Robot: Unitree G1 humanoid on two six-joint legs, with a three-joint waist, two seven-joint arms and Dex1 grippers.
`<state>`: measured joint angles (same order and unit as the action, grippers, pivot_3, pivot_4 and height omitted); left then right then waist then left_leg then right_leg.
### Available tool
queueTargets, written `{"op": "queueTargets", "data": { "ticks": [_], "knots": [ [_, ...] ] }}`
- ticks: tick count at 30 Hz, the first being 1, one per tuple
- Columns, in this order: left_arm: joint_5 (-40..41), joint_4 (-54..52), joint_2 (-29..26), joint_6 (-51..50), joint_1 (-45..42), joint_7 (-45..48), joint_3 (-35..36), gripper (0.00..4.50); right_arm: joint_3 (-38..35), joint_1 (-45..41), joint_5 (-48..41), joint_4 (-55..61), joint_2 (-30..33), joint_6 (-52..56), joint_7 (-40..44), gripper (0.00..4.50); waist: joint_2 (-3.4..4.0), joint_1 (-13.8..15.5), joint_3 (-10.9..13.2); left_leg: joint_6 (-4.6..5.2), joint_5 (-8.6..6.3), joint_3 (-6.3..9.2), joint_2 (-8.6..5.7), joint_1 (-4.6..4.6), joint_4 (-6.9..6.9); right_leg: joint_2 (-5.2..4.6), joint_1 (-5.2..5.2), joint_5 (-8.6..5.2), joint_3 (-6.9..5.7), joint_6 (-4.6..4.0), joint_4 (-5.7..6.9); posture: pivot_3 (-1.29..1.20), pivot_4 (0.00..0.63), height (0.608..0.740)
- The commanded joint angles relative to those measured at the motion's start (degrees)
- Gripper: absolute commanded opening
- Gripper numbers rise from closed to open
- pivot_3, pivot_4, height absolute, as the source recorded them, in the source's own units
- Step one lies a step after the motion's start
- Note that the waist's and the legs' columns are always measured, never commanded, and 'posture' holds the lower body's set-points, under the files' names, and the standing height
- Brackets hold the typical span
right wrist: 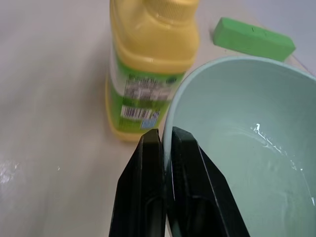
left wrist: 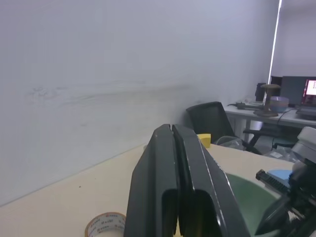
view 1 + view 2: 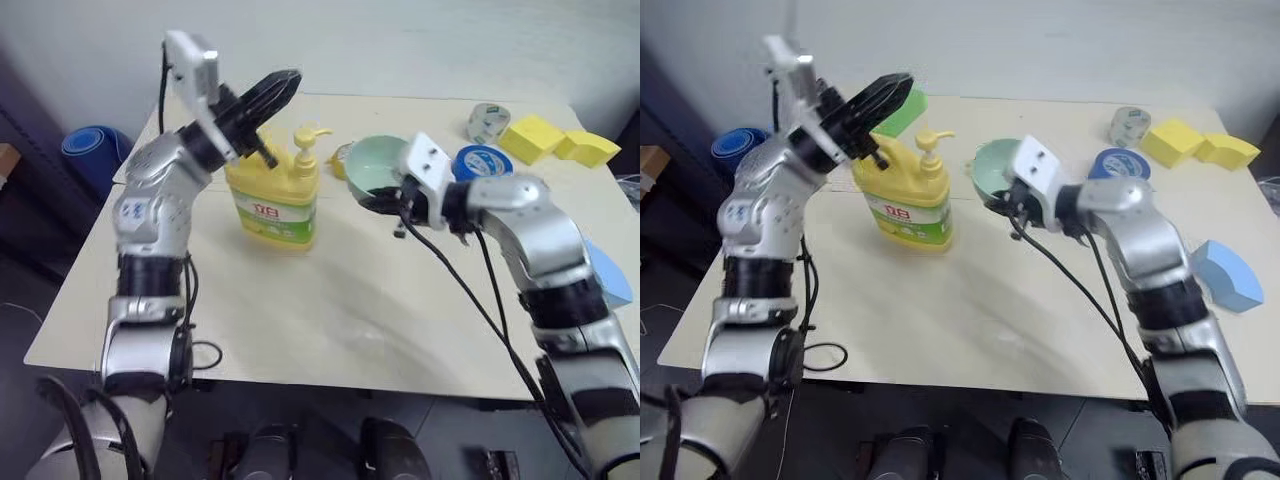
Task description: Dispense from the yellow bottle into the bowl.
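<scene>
The yellow bottle [image 3: 275, 200] stands upright on the table, its pump [image 3: 306, 141] pointing right. My left gripper [image 3: 284, 82] hangs shut and empty above and just behind the bottle's handle, clear of the pump; its fingers [image 2: 190, 163] are pressed together. The pale green bowl [image 3: 376, 160] sits tilted just right of the pump and looks raised off the table. My right gripper [image 1: 164, 140] is shut on the bowl's near rim, one finger inside and one outside. The bowl [image 1: 242, 128] holds only a small wet glint.
To the right of the bowl lie a blue tape roll [image 3: 484, 161], a clear tape roll [image 3: 488, 122] and two yellow sponge blocks [image 3: 533, 137]. A green block [image 3: 906, 110] lies behind the bottle, a light blue block [image 3: 1226, 276] at the right edge. A tan tape roll [image 2: 102, 225] lies nearby.
</scene>
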<state>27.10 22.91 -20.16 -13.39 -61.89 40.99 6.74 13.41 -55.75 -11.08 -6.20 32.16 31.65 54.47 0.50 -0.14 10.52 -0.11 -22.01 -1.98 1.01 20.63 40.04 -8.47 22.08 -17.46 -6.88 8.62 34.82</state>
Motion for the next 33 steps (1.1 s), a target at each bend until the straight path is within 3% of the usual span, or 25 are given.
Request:
{"op": "queueTargets", "data": {
  "ticks": [1, 8, 33],
  "knots": [
    [-3.09, 4.43, 0.42, 2.58, -2.98, 0.58, -1.12, 0.03, -0.26, -3.90, 1.15, -2.59, -1.33, -1.99, 0.51, 0.00, 0.00, -0.34, 0.00, 0.00, 0.00, 0.00, 0.00, 0.00, -0.03, 0.00, 0.03, 0.00, 0.00, 0.00, 0.01, 0.00, 0.150, 0.740],
    [-5.86, 7.10, 1.09, 2.20, -3.23, -0.60, -1.27, 0.03, 0.86, -8.34, 3.39, -7.71, -4.02, -4.36, 1.31, 0.00, 0.00, -1.94, 0.00, 0.01, 0.00, 0.00, -0.02, 0.54, -0.01, -0.06, 0.73, 0.00, -0.04, 0.00, 0.40, 0.00, 0.150, 0.740],
    [-7.59, -1.35, -0.37, -16.98, 2.42, -2.17, -3.78, 0.03, 0.45, -16.12, 6.33, -16.88, -8.17, -10.01, 4.74, 0.00, 0.01, -2.78, -0.01, 0.00, 0.01, 0.11, -0.03, 0.46, 0.16, -0.12, 0.72, 0.00, 0.00, 0.00, 0.78, 0.00, 0.150, 0.740]
  ]
}}
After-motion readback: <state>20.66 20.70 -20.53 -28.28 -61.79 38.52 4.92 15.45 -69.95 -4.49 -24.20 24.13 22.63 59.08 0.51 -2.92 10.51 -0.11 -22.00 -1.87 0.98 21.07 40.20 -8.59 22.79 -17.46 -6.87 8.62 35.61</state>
